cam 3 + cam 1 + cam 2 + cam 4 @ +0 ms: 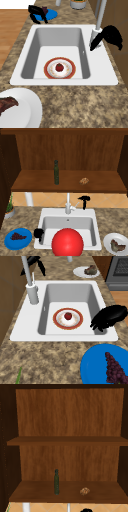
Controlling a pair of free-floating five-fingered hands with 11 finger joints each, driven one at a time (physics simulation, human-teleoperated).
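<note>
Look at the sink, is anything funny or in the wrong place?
Yes. A red-rimmed plate with a small red fruit on it lies at the bottom of the sink basin, while the other food plates sit on the counter.

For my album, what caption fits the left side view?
A black hand hovers at the sink's edge above a plate holding a red fruit.

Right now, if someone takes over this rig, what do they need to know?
Left hand: open, fingers relaxed, holding nothing, over the sink at its front-left rim, next to the blue plate of grapes.
Right hand: open, holding nothing, behind the sink, fingers pointing down beside the faucet.
Red-rimmed plate lies flat in the basin with a red fruit on it.
Neither hand touches plate or fruit.
</note>
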